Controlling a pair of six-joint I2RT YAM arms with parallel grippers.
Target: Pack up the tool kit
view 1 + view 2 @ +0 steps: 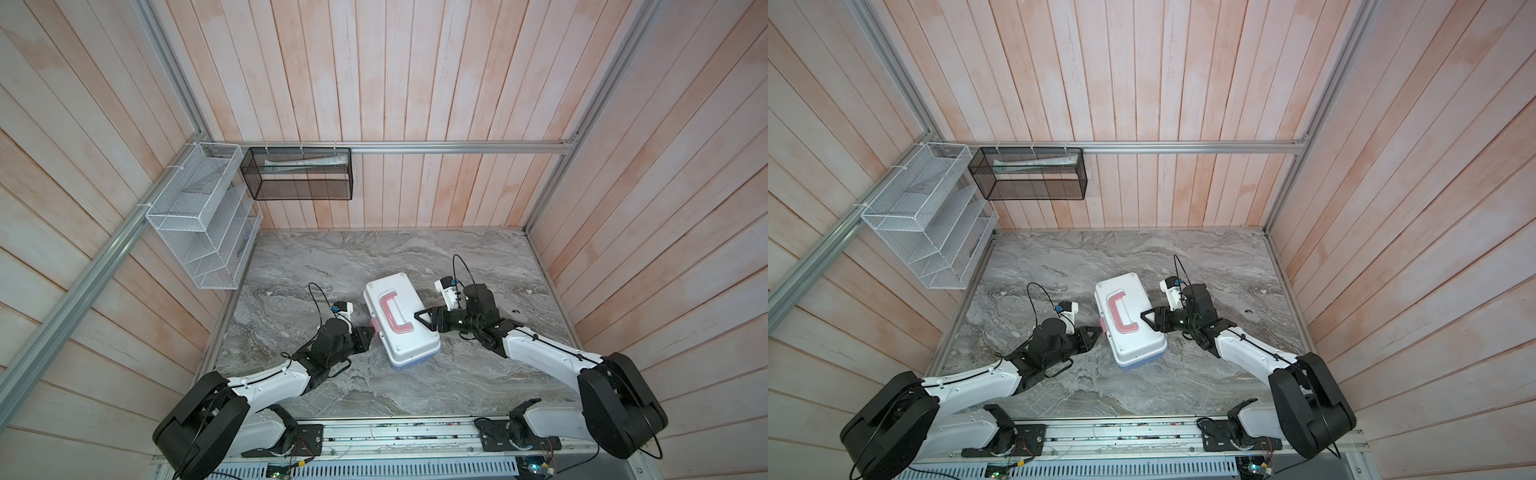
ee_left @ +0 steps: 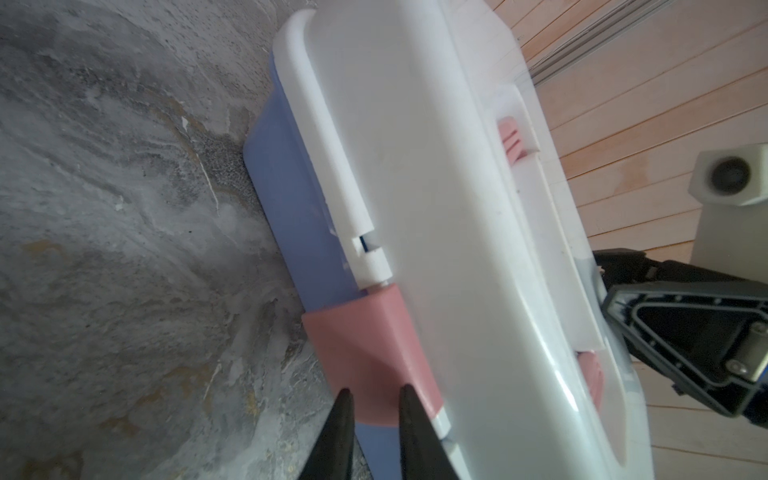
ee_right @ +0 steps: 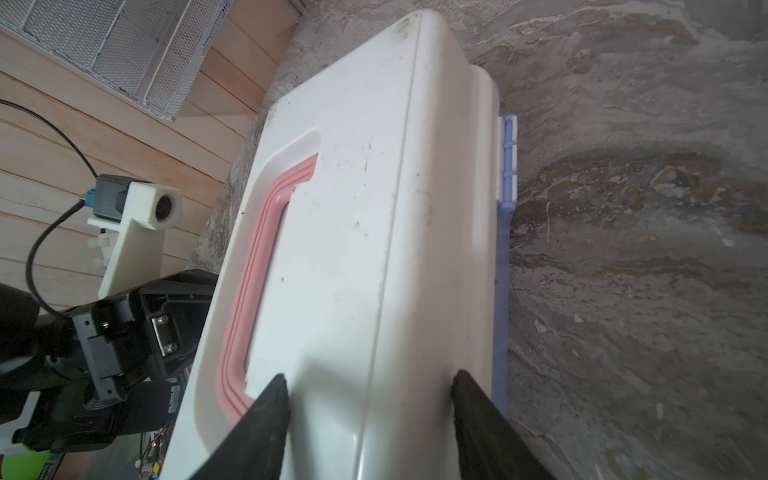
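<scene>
Mostly hidden, tool kit [image 1: 401, 320] base [image 1: 409, 363] peeks beneath lid [image 1: 411, 343].

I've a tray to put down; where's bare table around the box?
Bare table lies between the box and the back wall, and between the box and the front rail. Crowded: both long sides, where the left gripper and right gripper sit.

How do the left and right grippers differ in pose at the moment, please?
The left gripper has fingers nearly together; the right gripper has them spread wide. The left sits low at the pink latch on the kit; the right reaches over the top, tips over the lid by its hinge edge. Both face the kit from opposite sides.
</scene>
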